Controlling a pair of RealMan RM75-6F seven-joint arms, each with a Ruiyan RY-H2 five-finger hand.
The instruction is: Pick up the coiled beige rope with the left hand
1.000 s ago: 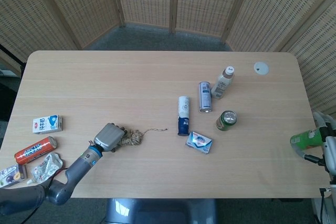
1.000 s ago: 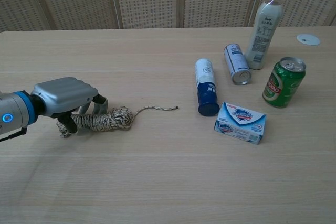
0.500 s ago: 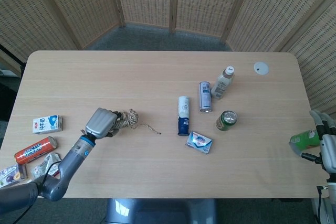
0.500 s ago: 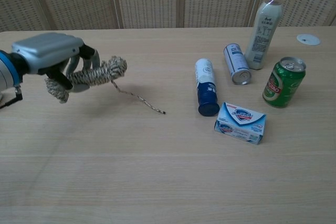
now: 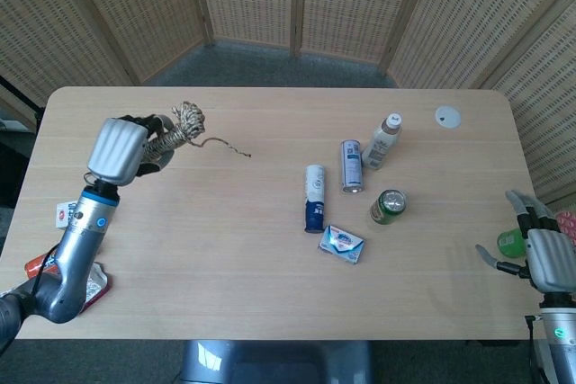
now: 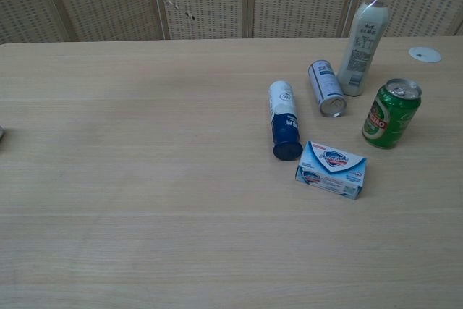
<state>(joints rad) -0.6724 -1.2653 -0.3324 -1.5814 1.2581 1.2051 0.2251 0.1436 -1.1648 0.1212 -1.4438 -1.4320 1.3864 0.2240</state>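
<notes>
The left hand (image 5: 121, 150) is gripping the coiled beige rope (image 5: 180, 127) with its fingers curled around it, holding it in the air well to the left of the blue-and-white spray can (image 5: 313, 197), which is lying on the surface (image 5: 270, 285). The rope's loose tail (image 5: 225, 145) is dangling toward the can. The right hand (image 5: 543, 254) is hovering far to the can's right, off the surface's edge, its fingers spread beside a green object (image 5: 510, 242).

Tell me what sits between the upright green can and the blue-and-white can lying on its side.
In the chest view, the soap box, slightly nearer the camera than the line from green can to blue-and-white can, and the light-blue can, slightly beyond that line.
</notes>
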